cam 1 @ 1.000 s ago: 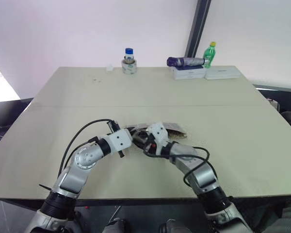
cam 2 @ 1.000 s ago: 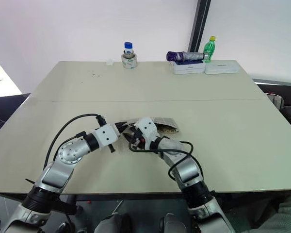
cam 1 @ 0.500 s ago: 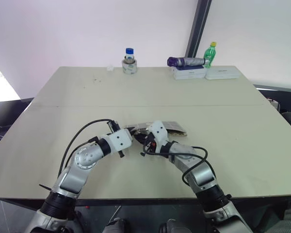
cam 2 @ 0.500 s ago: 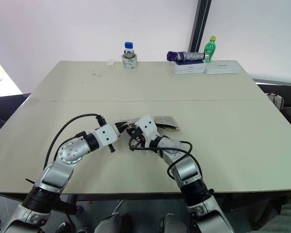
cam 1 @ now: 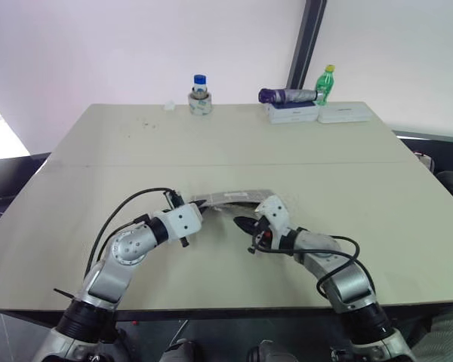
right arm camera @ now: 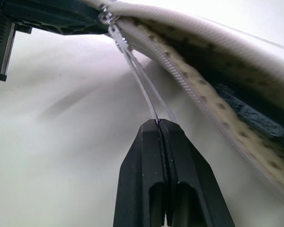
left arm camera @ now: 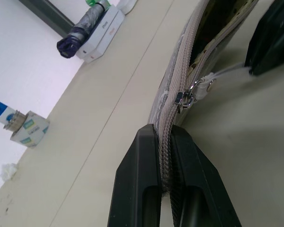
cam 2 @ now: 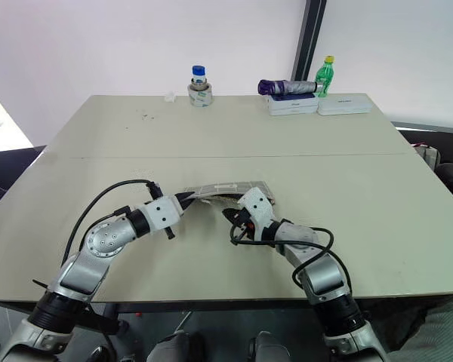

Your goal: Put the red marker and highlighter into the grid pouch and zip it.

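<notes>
The grid pouch (cam 1: 238, 198) is held up over the middle of the table by the left gripper, mouth toward the robot and mostly unzipped. The left gripper (left arm camera: 164, 156) has its 2 fingers pressed together on the zipper tape at the pouch's closed end, anchoring it. The right gripper (right arm camera: 159, 124) has its fingers pinched shut on the clear pull cord (right arm camera: 141, 85) that runs to the metal slider (left arm camera: 187, 96).

What could go wrong, as I judge it: the cord is thin and slick, so it may slide out from between the right fingers under a hard pull. If the left grip gives, the whole pouch would follow the cord instead of the slider travelling. A pull angled away from the teeth could jam the slider or bunch the fabric.

The head views place both grippers and the pouch over the table but hide the cord and slider. The left wrist view shows the slider sitting just beyond the left fingers. The right wrist view looks into the open mouth (a dark item printed "BOARD" can be made out inside).
</notes>
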